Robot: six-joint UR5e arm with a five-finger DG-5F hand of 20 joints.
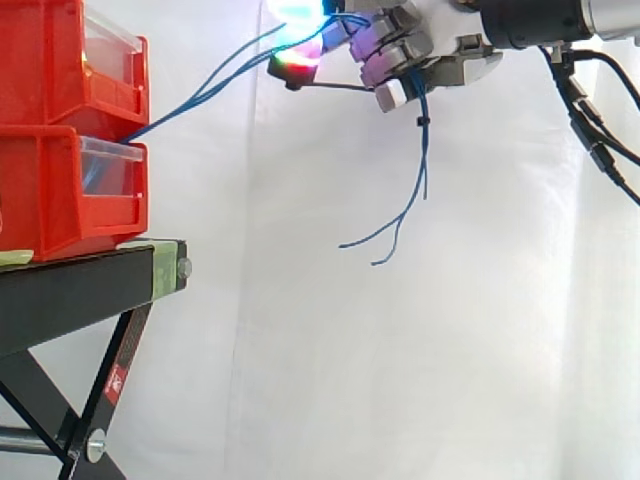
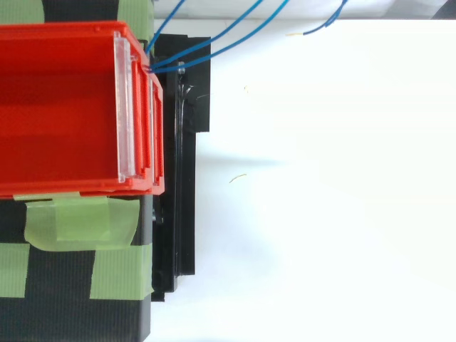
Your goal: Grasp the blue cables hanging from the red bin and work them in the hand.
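Observation:
Thin blue cables [image 1: 215, 85] run from the gap between two stacked red bins [image 1: 60, 150] up and right to the hand [image 1: 400, 55] at the top of the side view. The hand's fingers are curled round the cables, its pads glowing cyan, red and magenta. Past the hand the loose cable ends [image 1: 405, 215] hang down and curl left in free air. From above, the blue cables [image 2: 206, 50] leave the lower red bin near its back right corner and run off the top edge.
The bins rest on a black stand [image 1: 90, 275] with green tape [image 2: 78, 221] on its top. A white curtain hangs behind. The arm's dark wrist [image 1: 540, 20] enters from the upper right.

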